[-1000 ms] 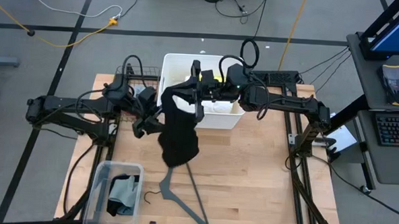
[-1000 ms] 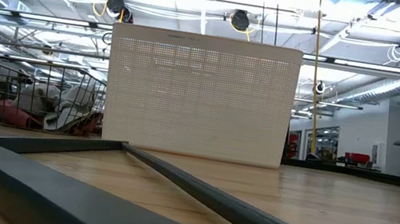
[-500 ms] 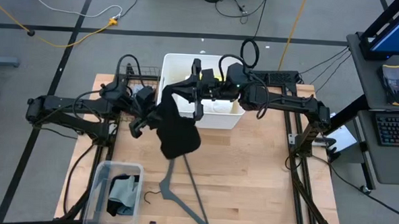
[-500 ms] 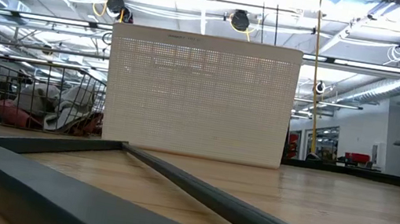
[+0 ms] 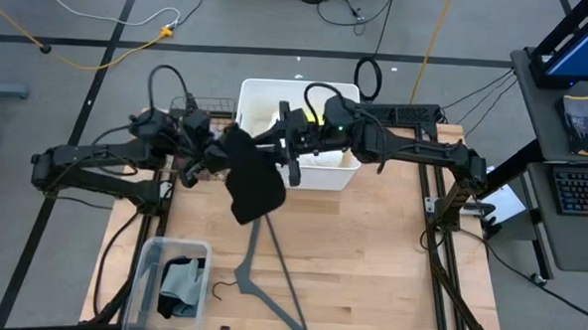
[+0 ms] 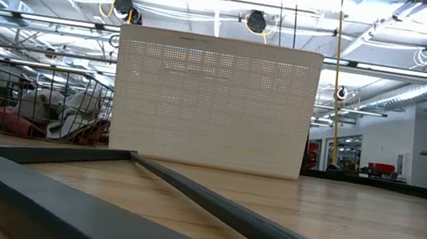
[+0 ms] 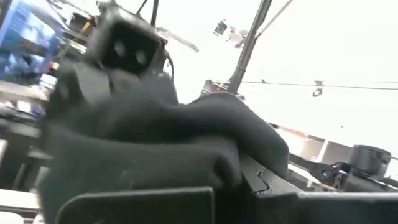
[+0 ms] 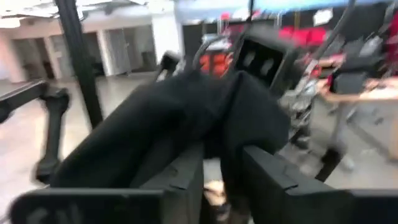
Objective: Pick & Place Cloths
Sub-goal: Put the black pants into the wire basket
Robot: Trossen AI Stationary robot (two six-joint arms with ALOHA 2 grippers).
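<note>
Midway, I judge: the black cloth [image 5: 252,179] hangs above the surface's centre, left pincer [image 5: 218,154] clamped on its nine-o'clock edge, right pincer [image 5: 281,148] loosening, two cloths binned at seven o'clock [image 5: 176,284].

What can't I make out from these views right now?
- High view: the left pincer is covered by the black cloth.
- Right wrist view: blur hides whether the right pincer grips the cloth.
- Low view: both pincers are out of frame.
- High view: the clear bin is cut off by the edge.
</note>
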